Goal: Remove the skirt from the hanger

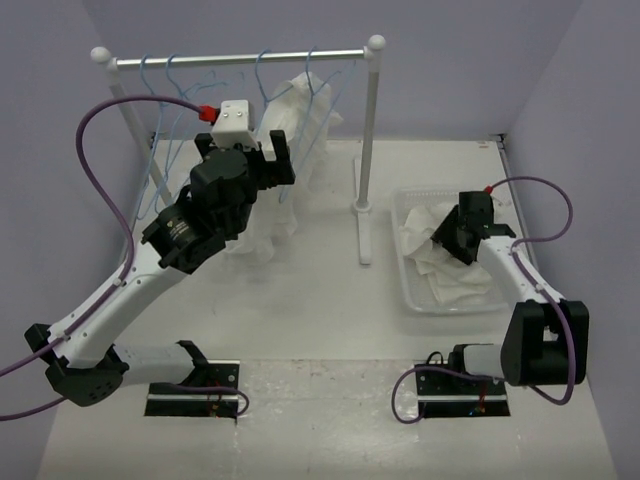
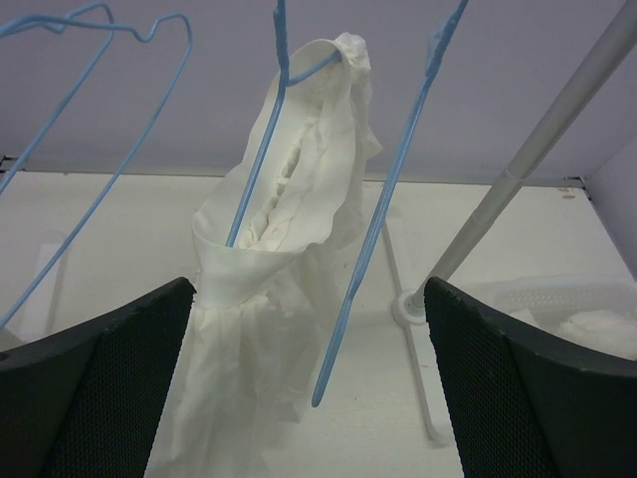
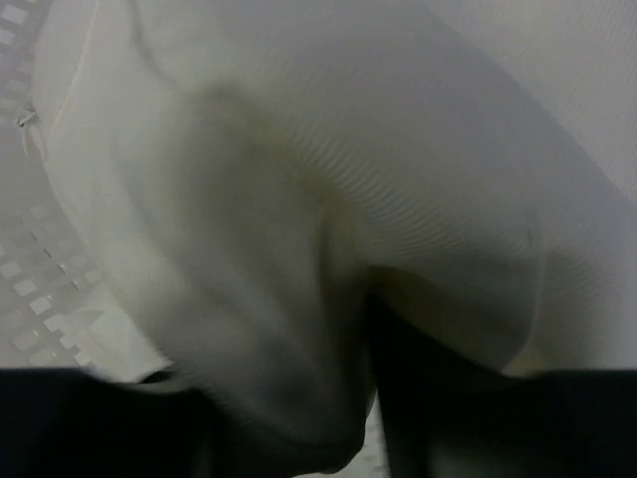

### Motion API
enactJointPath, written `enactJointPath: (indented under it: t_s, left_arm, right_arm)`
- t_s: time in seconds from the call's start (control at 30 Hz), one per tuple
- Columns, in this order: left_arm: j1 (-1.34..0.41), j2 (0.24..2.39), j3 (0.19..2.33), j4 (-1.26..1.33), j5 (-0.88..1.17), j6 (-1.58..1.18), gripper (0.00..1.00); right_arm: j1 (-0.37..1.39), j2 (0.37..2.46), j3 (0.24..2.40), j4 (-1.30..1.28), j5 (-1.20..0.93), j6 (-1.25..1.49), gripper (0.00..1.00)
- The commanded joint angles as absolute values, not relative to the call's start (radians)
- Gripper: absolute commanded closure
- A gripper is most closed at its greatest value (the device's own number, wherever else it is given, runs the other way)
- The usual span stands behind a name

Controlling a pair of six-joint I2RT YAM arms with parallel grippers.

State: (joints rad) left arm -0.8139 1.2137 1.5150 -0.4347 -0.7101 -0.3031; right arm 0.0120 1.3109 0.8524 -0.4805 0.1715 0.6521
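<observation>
The bright-white crinkled skirt (image 1: 308, 120) hangs on a blue wire hanger (image 1: 262, 75) on the rack, its hem reaching the table. In the left wrist view the skirt (image 2: 289, 229) hangs straight ahead, its waistband looped over the hanger (image 2: 261, 159). My left gripper (image 1: 242, 152) is raised in front of the skirt, open and empty (image 2: 309, 398), close to the fabric but not touching it. My right gripper (image 1: 447, 238) is down in the basket, opening on an off-white garment (image 3: 299, 199) that fills its wrist view.
Several empty blue hangers (image 2: 388, 189) hang on the white rack rail (image 1: 240, 60). The rack's right pole (image 1: 368, 130) stands between the skirt and the clear plastic basket (image 1: 415, 300). Greyish-lavender walls stand close behind and to the sides.
</observation>
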Motion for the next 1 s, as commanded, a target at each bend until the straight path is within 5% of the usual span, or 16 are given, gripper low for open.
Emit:
enactJointPath:
  t_s: [0.0,0.03,0.07,0.33,0.53,0.97]
  left_arm:
    - [-0.81,1.209,1.566,-0.423,-0.727,-0.291,0.0]
    - [-0.81,1.209,1.569,-0.426,-0.72,-0.287,0.0]
    - [-0.81,1.209,1.569,-0.426,-0.716,-0.287,0.0]
    - [-0.81,1.21,1.569,-0.44,-0.692,-0.29,0.0]
    - [-0.811,1.203,1.546,-0.465,-0.637,-0.298,0.0]
    - [-0.808,1.123,1.44,-0.52,-0.655,-0.402,0.0]
  right_arm:
    - [0.011,1.295,0.92,-0.494,0.158,0.697,0.19]
    - [0.012,1.246,0.931,-0.508,0.175,0.687,0.04]
    - [0.012,1.214,0.957,-0.531,0.176,0.678,0.01]
    - [0.026,0.859,1.022,-0.506,0.003,0.477,0.01]
    - [0.031,0.781,0.985,-0.466,-0.207,0.414,0.01]
    - [0.031,0.713,0.931,-0.508,-0.034,0.5,0.01]
